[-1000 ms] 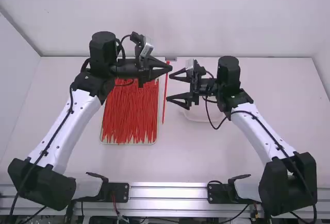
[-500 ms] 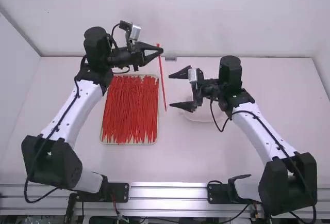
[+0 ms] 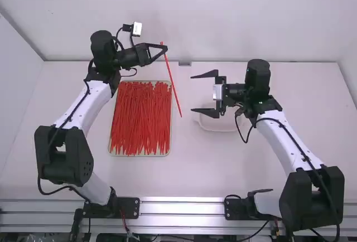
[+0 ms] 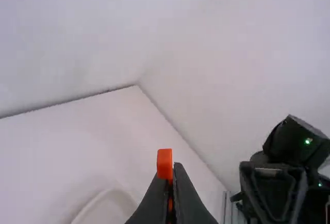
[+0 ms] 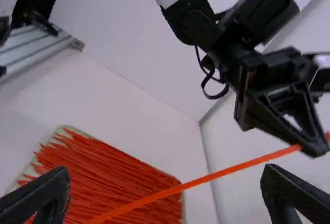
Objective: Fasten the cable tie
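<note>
The left claw (image 3: 158,52) is clamped on the head of a thin red plastic cable tie (image 3: 174,86), dangling its tail clear, presumably so the wide-spread right claw (image 3: 193,93) can catch it.

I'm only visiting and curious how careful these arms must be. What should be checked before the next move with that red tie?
1. Left gripper shut on the cable tie: ok.
2. Only one tie held: ok.
3. Tie lifted above the pile on the tray: ok.
4. Right gripper open to take the tail: ok.
5. Tail between the right gripper's fingers: not ok, it hangs just beyond the fingertips.
6. Tie's head turned the right way for threading: cannot tell.
</note>
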